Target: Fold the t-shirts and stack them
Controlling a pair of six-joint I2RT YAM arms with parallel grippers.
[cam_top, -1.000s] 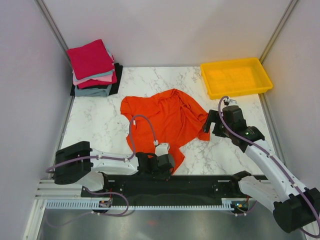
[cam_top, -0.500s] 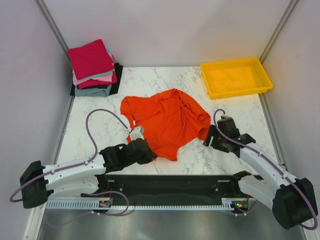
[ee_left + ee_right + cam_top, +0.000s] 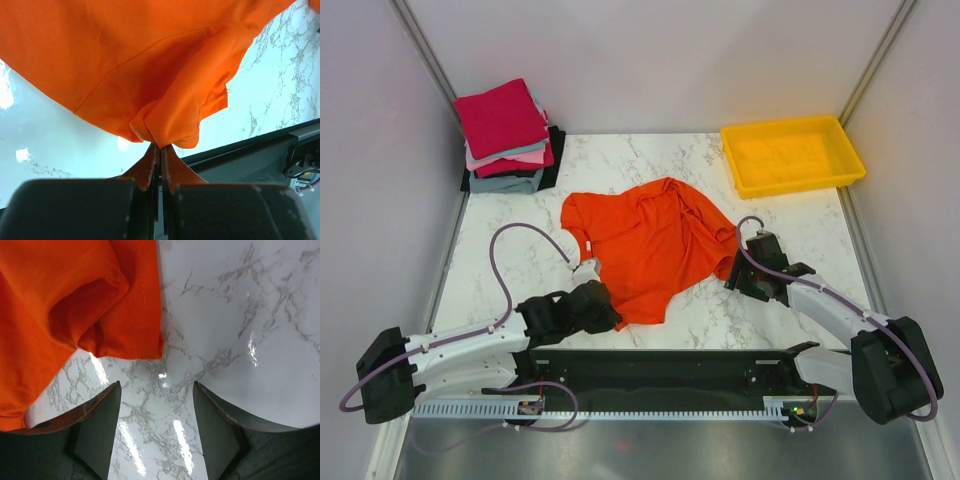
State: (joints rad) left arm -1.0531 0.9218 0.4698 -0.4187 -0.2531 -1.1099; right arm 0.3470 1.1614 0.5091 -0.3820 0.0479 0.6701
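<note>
A bright orange-red t-shirt point(image 3: 655, 240) lies crumpled on the marble table point(image 3: 520, 250). My left gripper point(image 3: 607, 312) is shut on its near hem; in the left wrist view the cloth point(image 3: 150, 75) bunches right at the closed fingertips point(image 3: 161, 146). My right gripper point(image 3: 735, 275) is open and empty, low over the table just off the shirt's right edge; the right wrist view shows that hem corner point(image 3: 130, 335) just ahead of the gripper point(image 3: 157, 387). A stack of folded t-shirts point(image 3: 507, 135), crimson on top with pink, grey-blue and black below, sits at the back left corner.
A yellow plastic tray point(image 3: 791, 153) stands at the back right. Grey walls close in left, right and behind. The black base rail point(image 3: 660, 372) runs along the near edge.
My left gripper has drawn the shirt's near hem leftward and a little farther back. My right gripper has dropped and moved in towards the shirt's right edge.
</note>
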